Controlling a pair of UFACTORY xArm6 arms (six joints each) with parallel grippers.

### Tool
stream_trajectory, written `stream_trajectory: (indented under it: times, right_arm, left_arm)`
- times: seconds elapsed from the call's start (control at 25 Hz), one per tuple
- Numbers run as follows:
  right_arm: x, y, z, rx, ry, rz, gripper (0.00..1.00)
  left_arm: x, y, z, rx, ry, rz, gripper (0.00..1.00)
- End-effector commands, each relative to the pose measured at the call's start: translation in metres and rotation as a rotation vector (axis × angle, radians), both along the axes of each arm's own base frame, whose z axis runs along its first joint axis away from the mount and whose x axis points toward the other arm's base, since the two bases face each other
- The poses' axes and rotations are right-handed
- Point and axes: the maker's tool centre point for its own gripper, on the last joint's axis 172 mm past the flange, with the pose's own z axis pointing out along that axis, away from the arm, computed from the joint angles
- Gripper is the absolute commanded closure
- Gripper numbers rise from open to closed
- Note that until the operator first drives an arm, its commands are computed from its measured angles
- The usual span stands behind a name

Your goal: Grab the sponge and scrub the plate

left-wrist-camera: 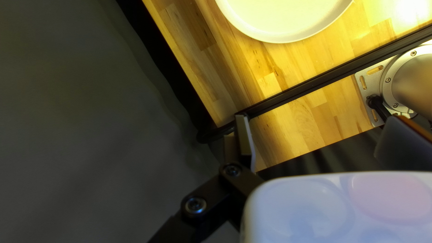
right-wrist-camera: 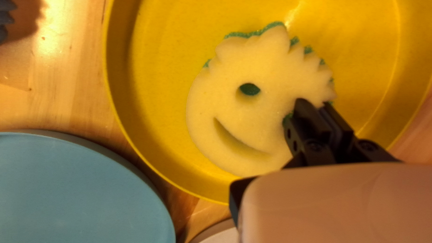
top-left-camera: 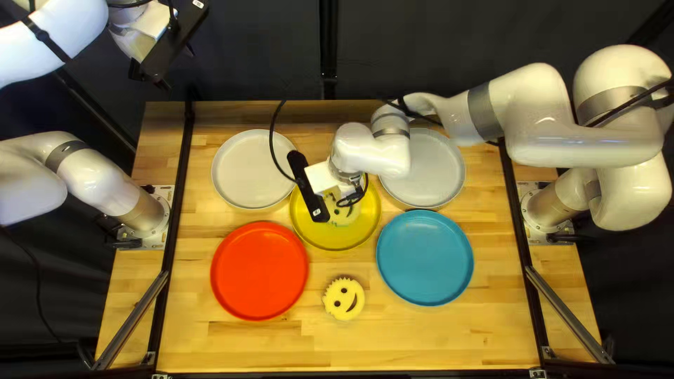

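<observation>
The yellow plate stands mid-table with a smiley sponge inside it, partly under my right gripper. In the right wrist view the right gripper is shut on the sponge by its rim, one finger in an eye hole and the other outside the spiky edge. The sponge's green backing peeks out around it, over the yellow plate. High at the far left, my left gripper hangs beyond the table. Its fingers stand wide apart with nothing between them in the left wrist view, where the left gripper is open.
Around the yellow plate lie a red plate, a blue plate and two whitish plates. Another smiley sponge rests between red and blue. Black rails run along both table sides.
</observation>
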Motion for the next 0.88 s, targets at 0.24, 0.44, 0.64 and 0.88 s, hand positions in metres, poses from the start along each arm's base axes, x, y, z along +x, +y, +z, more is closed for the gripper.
stream_trajectory:
  times: [0.24, 0.44, 0.64, 0.88]
  right_arm:
    - [-0.001, -0.009, -0.003, -0.032, 0.033, 0.023, 1.00]
    - [-0.005, -0.032, -0.004, -0.030, 0.038, 0.028, 1.00]
    - [-0.012, -0.056, -0.001, -0.029, 0.039, 0.029, 1.00]
    - [-0.017, -0.082, 0.004, -0.024, 0.026, 0.037, 1.00]
  left_arm:
    - [0.000, 0.000, 0.000, 0.000, 0.000, 0.000, 0.00]
    - [0.000, 0.000, 0.000, 0.000, 0.000, 0.000, 0.00]
    - [0.000, 0.000, 0.000, 0.000, 0.000, 0.000, 0.00]
    - [0.000, 0.000, 0.000, 0.000, 0.000, 0.000, 0.00]
